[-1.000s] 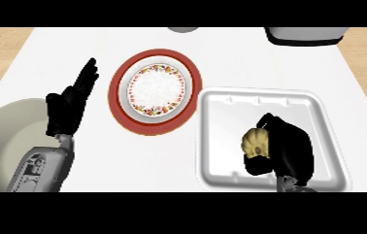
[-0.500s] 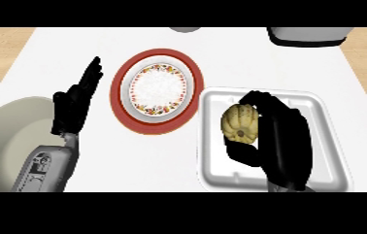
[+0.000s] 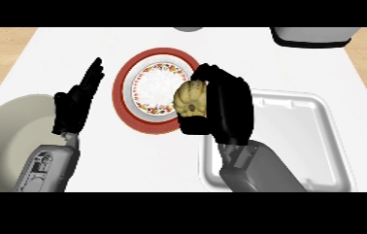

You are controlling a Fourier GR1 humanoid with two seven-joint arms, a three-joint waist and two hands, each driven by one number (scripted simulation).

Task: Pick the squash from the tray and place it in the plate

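My right hand (image 3: 224, 107) is curled round the tan, ribbed squash (image 3: 191, 98) and holds it above the right edge of the plate (image 3: 147, 90). That plate is white with a flowered band and a wide red rim, and it sits on the white counter. Right of it lies the white tray (image 3: 315, 131), with nothing showing inside; my right forearm crosses its left part. At the left of the view my left hand (image 3: 75, 102) rests open, fingers straight and pointing up, apart from the plate.
A large pale round dish (image 3: 22, 126) sits at the lower left under my left forearm. A grey container (image 3: 312, 36) stands at the back right and a small grey object (image 3: 188, 29) at the back edge.
My right hand has lifted the squash out of the tray and carried it left, to over the plate's right edge. The left hand has barely moved.
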